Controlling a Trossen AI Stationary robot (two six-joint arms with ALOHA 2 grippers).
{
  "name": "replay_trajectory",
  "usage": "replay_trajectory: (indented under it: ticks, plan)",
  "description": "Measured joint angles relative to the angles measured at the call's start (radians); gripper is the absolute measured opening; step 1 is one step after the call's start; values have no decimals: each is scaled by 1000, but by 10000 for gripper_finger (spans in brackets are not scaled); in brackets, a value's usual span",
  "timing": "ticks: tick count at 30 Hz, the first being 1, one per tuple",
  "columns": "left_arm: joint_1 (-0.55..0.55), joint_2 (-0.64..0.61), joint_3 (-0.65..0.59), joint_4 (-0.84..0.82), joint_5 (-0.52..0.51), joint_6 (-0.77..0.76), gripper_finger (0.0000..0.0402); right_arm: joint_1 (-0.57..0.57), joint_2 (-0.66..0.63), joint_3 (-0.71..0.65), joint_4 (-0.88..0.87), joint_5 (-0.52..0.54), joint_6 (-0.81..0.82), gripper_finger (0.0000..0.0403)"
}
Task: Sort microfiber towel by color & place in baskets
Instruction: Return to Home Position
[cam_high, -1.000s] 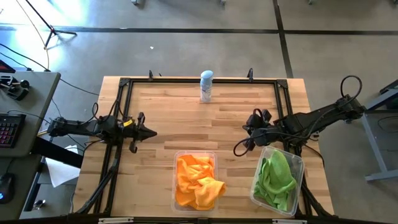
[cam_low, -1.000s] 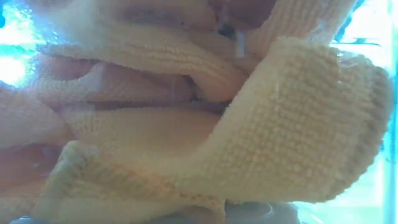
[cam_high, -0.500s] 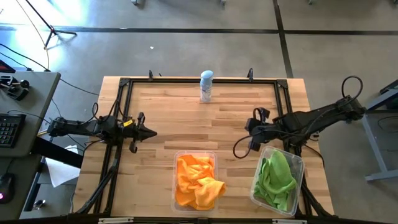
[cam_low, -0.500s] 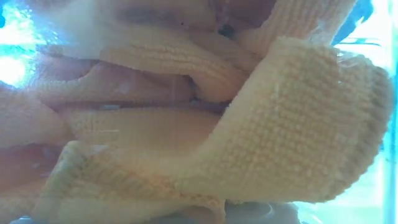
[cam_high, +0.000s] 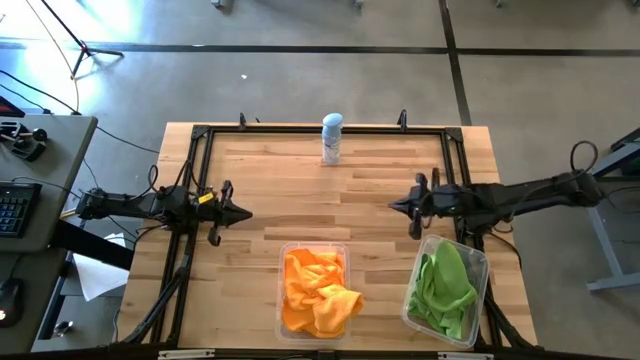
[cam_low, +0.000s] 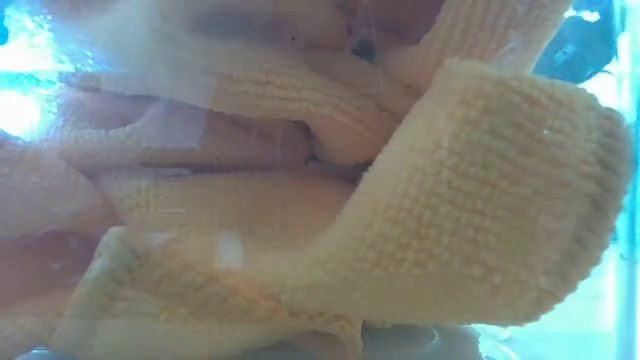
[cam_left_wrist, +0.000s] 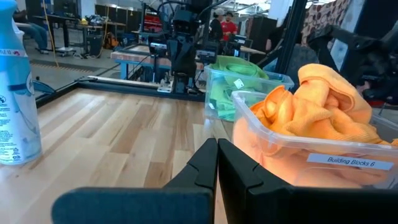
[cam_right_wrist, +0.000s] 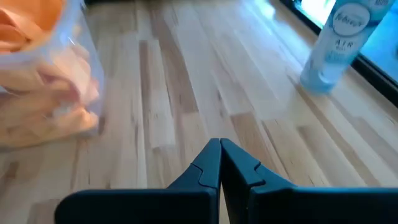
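On the surface (cam_high: 300, 190): orange towels (cam_high: 318, 290) fill the orange-towel basket (cam_high: 282, 300) at the front middle. Green towels (cam_high: 445, 285) lie in the green-towel basket (cam_high: 484, 264) to its right.
Left gripper (cam_high: 243, 212): hangs over the left side, well apart from both baskets; its fingers (cam_left_wrist: 202, 165) are pressed together and hold nothing.
Right gripper (cam_high: 395, 206): hovers just behind the green-towel basket, pointing toward the middle; its fingers (cam_right_wrist: 205, 165) meet tip to tip, empty.
Step in hand: sorting looks finished, so only parking the arms seems left.
Doing it well: draw the right arm back level and above the basket rim, with the fingers kept together so no cloth snags.
High view alone: shows both arms and both baskets together.
Low view alone: orange folds pressed against a clear wall, little else.
Left wrist view alone: a label on the orange-towel basket reading "Building Blocks 6".
Right wrist view alone: wood between the spray can (cam_right_wrist: 336, 43) and the orange-towel basket.
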Motion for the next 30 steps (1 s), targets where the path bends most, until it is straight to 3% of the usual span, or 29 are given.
replay_trajectory:
  ticks: [7, 15, 23, 30]
  plan:
    - [0, 0, 0, 0, 0, 0, 0, -62, -194, -147, 129, -76, -31, 0]
    - [0, 0, 0, 0, 0, 0, 0, -104, -338, -283, 149, -5, -97, 0]
    - [0, 0, 0, 0, 0, 0, 0, -105, -391, -320, 90, 54, -116, 0]
    - [0, 0, 0, 0, 0, 0, 0, -99, -393, -320, 54, -202, -68, 0]
